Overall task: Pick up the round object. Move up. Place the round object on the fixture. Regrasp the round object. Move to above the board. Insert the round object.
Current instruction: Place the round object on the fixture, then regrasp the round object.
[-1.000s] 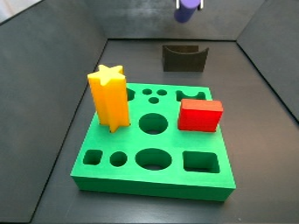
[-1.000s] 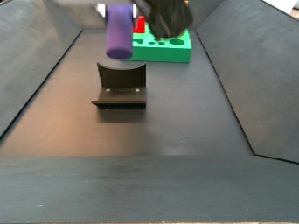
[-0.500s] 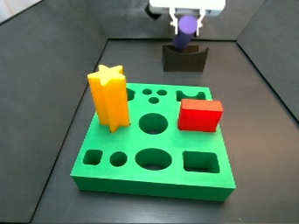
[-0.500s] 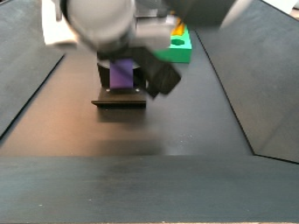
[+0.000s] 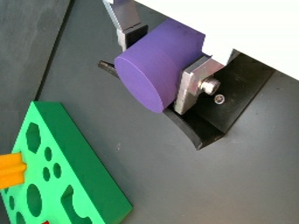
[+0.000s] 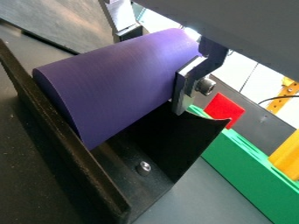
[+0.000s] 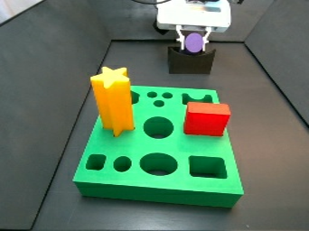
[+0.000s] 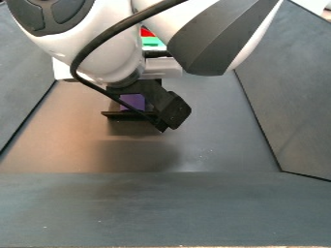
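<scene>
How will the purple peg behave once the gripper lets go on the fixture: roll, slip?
The round object looks rigid and smooth, so it may slip. Shut on it, the gripper holds it at the fixture; its curved side could roll on flat floor, but the notch should cradle it.

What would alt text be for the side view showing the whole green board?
The gripper holds the purple round object at the dark fixture behind the green board. A yellow star prism and a red block stand on the board.
</scene>
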You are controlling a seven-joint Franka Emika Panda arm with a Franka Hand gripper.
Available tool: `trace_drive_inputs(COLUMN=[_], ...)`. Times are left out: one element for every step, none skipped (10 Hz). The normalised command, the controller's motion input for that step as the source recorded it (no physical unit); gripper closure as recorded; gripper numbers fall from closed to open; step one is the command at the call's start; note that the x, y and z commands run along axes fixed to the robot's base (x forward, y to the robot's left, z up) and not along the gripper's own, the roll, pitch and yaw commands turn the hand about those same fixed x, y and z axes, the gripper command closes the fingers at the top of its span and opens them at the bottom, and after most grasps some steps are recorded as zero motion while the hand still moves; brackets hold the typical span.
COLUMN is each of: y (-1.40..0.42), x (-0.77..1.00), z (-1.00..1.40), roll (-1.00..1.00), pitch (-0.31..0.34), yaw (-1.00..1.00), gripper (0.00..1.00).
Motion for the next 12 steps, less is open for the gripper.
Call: trace_drive_inputs(y=[0.13,0.13,0.14,-0.5,0.0,0.0,0.0,0.0,0.01,0.01,0.01,0.01], x=[0.06,0.06,0.07,0.0,0.0,0.0,0.0,-0.02,-0.03,-0.03,-0.04,-0.04], z=[-0.37,-0.36,-0.35,-0.17,0.0,1.0,1.0,1.0,1.0,1.0,0.95,0.63], roll=[-0.08,-0.08,-0.08,0.0,0.0,0.04,0.04,0.05,0.05,0.04,0.04,0.04], pitch=[-0.055,-0.057,-0.059,0.0,0.0,0.01,0.012,0.009,0.001,0.001,0.004,0.013], yaw=[-0.12,-0.12,-0.1,0.0,0.0,-0.08,-0.08,-0.05,-0.04,-0.02,-0.02,-0.01], gripper=[1.0,1.0,1.0,1.0,0.0,0.0,0.0,0.0,0.0,0.0,0.0,0.0])
